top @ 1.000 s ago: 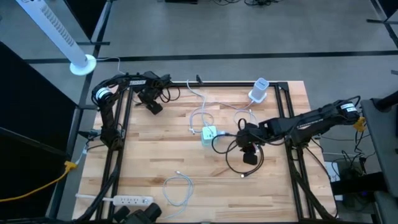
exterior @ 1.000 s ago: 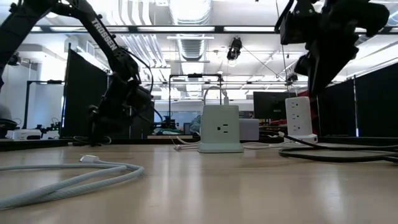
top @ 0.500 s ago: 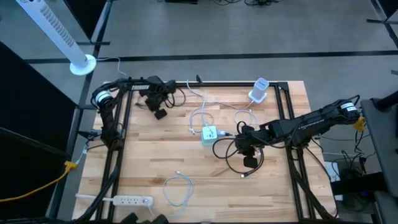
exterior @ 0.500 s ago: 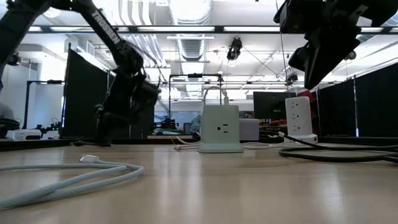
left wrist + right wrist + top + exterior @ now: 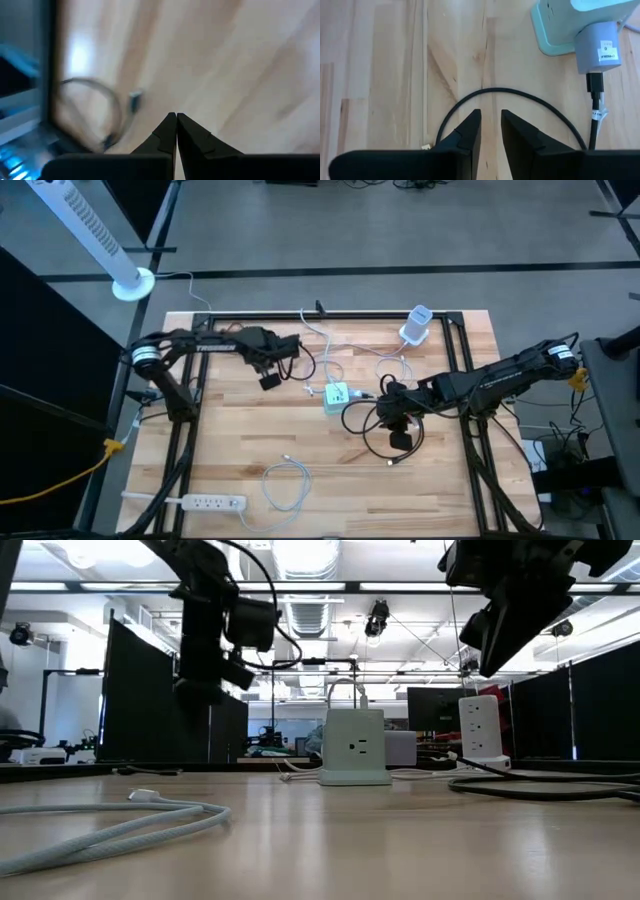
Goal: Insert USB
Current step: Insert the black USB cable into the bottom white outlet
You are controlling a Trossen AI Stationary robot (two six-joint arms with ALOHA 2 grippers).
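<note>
Near the middle of the worktop: a pale-green, boxy outlet cube of smooth plastic, standing upright on pale wooden planks with fine grain. Pushed into its side, a grey rounded charger with a small white label, and from that a black plug and a thin black cable curling in a loose ring over the wood toward the near edge. Just beside the cube, on its right: the right claw, blunt dark fingers parted by a narrow gap, nothing pinched between them, hovering over the black cable's arc. Seen level from the low camera, cube face with one socket, white cords looping behind it.

Left of the cube, somewhat apart and toward the far edge: the left claw, tapered dark tips pressed together, empty, raised above bare planks. Blurred below it, a thin dark loop of cord with a small plug end.

Near the far right corner: a white upright power tower with rounded top, white cord trailing to the centre. Near the front edge, a coiled white braided cable with a slim metal tip; at the front left corner, a long white power strip. Black metal frame bordering the worktop.
</note>
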